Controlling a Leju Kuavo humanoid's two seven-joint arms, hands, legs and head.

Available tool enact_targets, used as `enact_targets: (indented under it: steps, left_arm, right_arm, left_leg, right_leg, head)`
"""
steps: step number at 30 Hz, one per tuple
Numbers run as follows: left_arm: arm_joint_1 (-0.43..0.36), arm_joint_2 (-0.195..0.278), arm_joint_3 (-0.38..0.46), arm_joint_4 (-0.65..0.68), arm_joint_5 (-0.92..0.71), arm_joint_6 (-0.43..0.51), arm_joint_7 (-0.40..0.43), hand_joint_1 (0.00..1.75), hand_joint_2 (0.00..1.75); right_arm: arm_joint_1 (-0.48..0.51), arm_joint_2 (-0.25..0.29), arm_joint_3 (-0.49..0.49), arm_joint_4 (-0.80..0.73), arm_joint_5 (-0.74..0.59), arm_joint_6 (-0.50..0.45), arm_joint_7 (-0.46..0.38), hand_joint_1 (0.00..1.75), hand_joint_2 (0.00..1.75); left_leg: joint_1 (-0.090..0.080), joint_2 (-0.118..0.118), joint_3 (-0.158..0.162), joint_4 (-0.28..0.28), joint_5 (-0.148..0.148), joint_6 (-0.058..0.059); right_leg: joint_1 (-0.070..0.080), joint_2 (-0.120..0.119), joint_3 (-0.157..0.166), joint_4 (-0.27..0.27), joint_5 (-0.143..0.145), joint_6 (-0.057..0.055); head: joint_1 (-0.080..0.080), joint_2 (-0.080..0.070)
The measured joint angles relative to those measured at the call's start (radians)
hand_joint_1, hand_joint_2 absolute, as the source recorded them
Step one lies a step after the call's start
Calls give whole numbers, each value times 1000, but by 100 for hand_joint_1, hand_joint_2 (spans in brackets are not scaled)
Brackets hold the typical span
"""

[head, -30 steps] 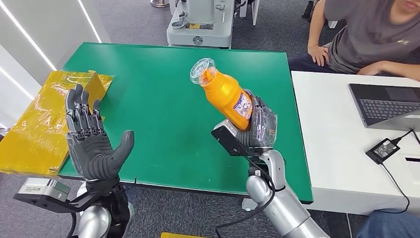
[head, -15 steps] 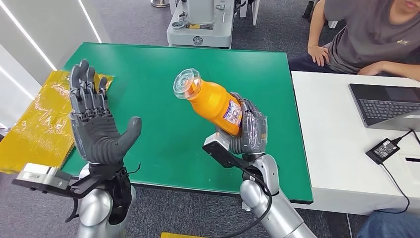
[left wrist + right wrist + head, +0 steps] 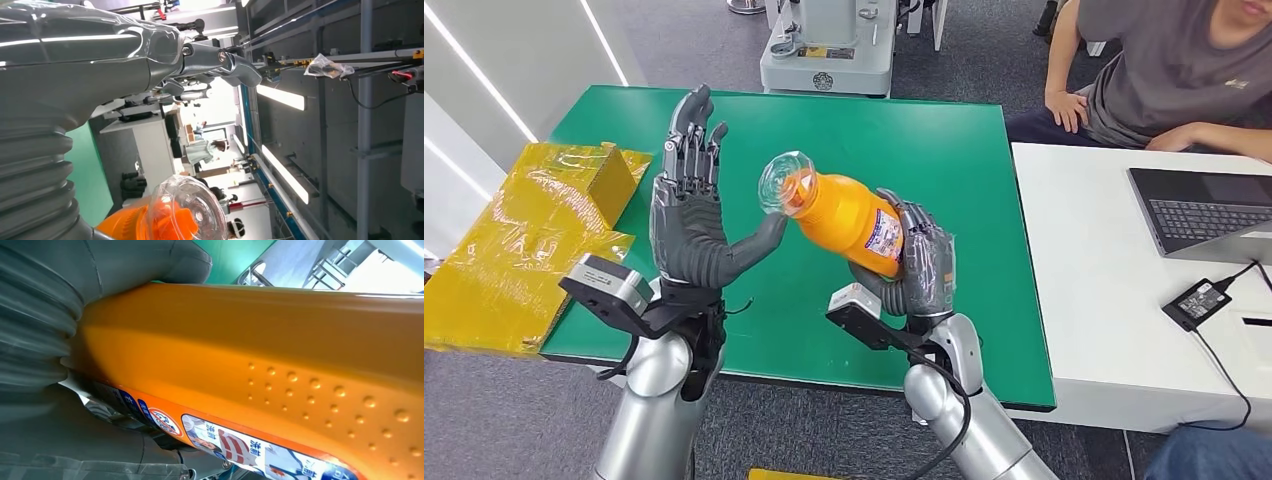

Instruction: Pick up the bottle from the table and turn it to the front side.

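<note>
An orange bottle (image 3: 839, 212) with a clear cap (image 3: 781, 181) and a printed label hangs tilted above the green table (image 3: 754, 130), cap toward the left. My right hand (image 3: 919, 262) grips its lower body from the right. My left hand (image 3: 692, 215) stands upright just left of the cap, fingers spread and pointing up, thumb tip at the bottle's neck; I cannot tell if it touches. In the left wrist view the clear cap (image 3: 181, 210) lies close beside the thumb (image 3: 210, 57). In the right wrist view the orange bottle (image 3: 260, 360) lies against the palm.
Crumpled yellow wrapping (image 3: 519, 240) lies over the table's left edge. A white desk (image 3: 1114, 300) on the right carries a laptop (image 3: 1204, 212) and a black adapter (image 3: 1196, 303). A person (image 3: 1164, 70) sits at the back right. A grey machine base (image 3: 829, 55) stands behind the table.
My left hand has risen and swung right, up to the bottle's cap. The right hand has carried the bottle left and tilted it flatter.
</note>
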Motion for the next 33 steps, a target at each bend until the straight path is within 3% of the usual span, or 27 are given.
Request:
enact_targets:
  steps: [14,25,33]
  left_arm:
    - [-29,0,0,55,-5,-13,-1,0,175]
    - [-25,1,0,60,-15,-108,36,0,175]
    - [-24,1,0,60,-26,-126,46,0,175]
  right_arm:
    - [-16,14,5,30,4,36,2,175,175]
    - [-41,30,9,110,7,42,-8,175,175]
    - [-43,30,8,127,12,53,-6,175,175]
  left_leg:
    - [0,0,0,0,0,0]
    - [0,0,0,0,0,0]
    - [0,0,0,0,0,0]
  right_leg:
    - [0,0,0,0,0,0]
    - [0,0,0,0,0,0]
    - [0,0,0,0,0,0]
  head:
    - [0,0]
    - [0,0]
    - [0,0]
